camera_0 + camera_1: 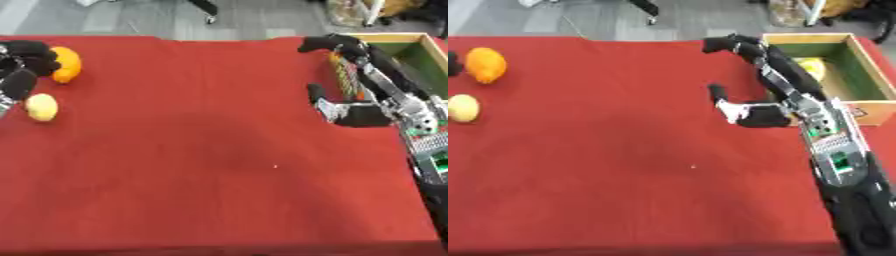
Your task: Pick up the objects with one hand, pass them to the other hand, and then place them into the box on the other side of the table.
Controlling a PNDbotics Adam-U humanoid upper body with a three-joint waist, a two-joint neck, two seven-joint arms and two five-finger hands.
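Observation:
An orange fruit (66, 64) lies at the table's far left, with a pale yellow fruit (41, 107) just nearer on the red cloth. My left hand (21, 62) comes in from the left edge, its black shape against the orange's left side and above the yellow fruit. My right hand (794, 100) hovers open beside the wooden box (864, 84), fingers stretched toward the far edge, thumb out to the left, holding nothing. A yellow object (812, 67) lies inside the box.
The red cloth (201, 160) covers the whole table. My right forearm (842, 170) runs along the right edge. Grey floor and chair legs show beyond the far edge.

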